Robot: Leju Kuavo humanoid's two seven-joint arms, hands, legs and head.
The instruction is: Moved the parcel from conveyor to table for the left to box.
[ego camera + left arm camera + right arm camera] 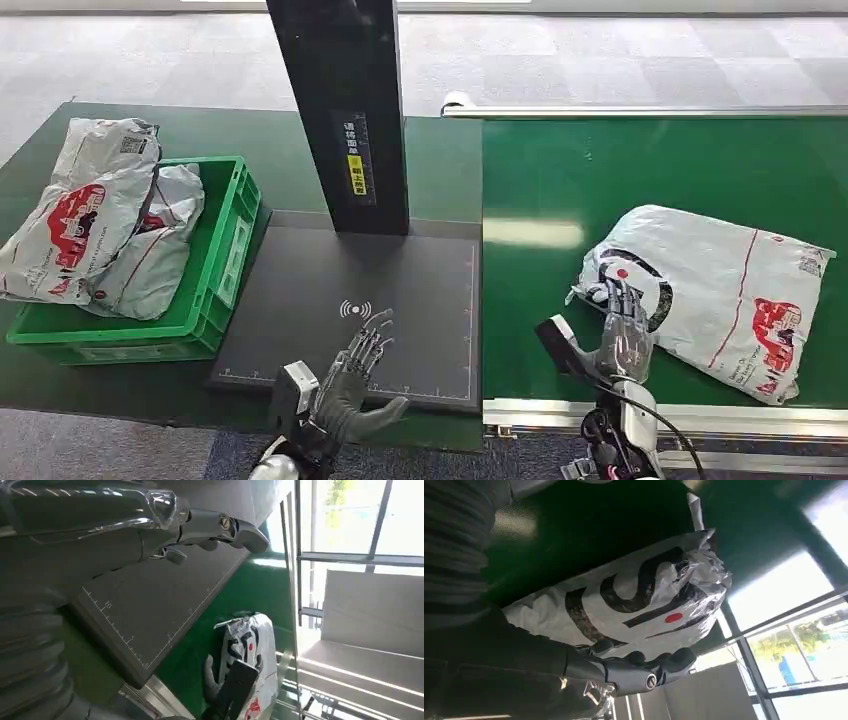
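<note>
Fingers [622, 303] of the right hand [625, 335] lie spread on the near corner of the parcel [715, 290] on the conveyor [560, 180], gripping nothing yet; next, closing, while left hand [352, 385] waits open.

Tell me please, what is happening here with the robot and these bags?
The robot's right hand reaches onto the near end of a grey parcel that lies on the green conveyor; whether it grips it yet is not clear. The left hand hovers open over the dark scan pad on the table, holding nothing. A green crate at the left already holds other parcels.
</note>
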